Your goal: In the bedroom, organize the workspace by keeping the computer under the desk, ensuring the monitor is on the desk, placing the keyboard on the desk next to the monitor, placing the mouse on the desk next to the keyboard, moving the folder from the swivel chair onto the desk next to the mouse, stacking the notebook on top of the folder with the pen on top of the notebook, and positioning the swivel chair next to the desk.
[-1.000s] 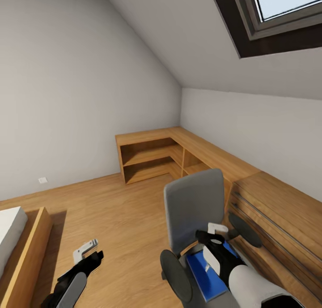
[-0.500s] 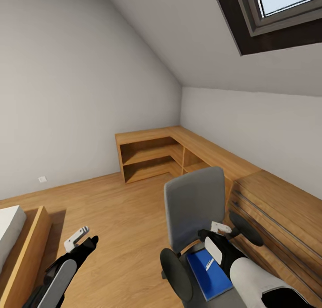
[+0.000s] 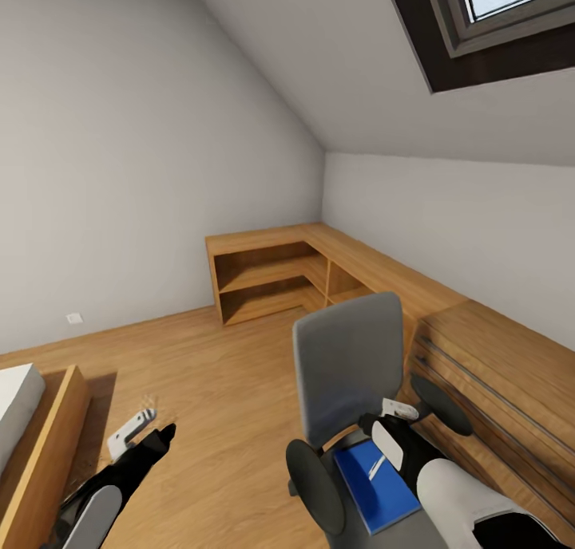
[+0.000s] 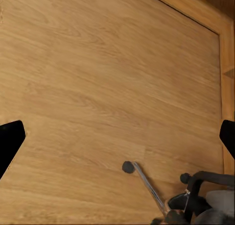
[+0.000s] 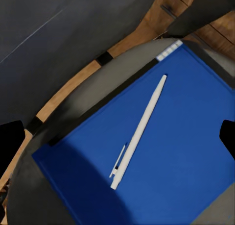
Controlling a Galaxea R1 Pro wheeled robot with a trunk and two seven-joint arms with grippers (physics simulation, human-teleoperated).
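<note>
Right tool (image 3: pixel 397 412) spread wide above pen (image 5: pixel 139 130) on folder (image 5: pixel 161 166) (swivel chair (image 3: pixel 345 365) seat), left tool (image 3: pixel 132 430) seemingly wide too

White pen (image 5: pixel 138 132) lies diagonally on blue folder (image 5: pixel 171 156) on swivel chair (image 3: pixel 346 373).

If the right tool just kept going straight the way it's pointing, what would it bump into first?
Most likely the pen, lying on the blue folder on the chair seat. The right tool hangs open above them, looking straight down at both; how far above is hard to judge.
</note>
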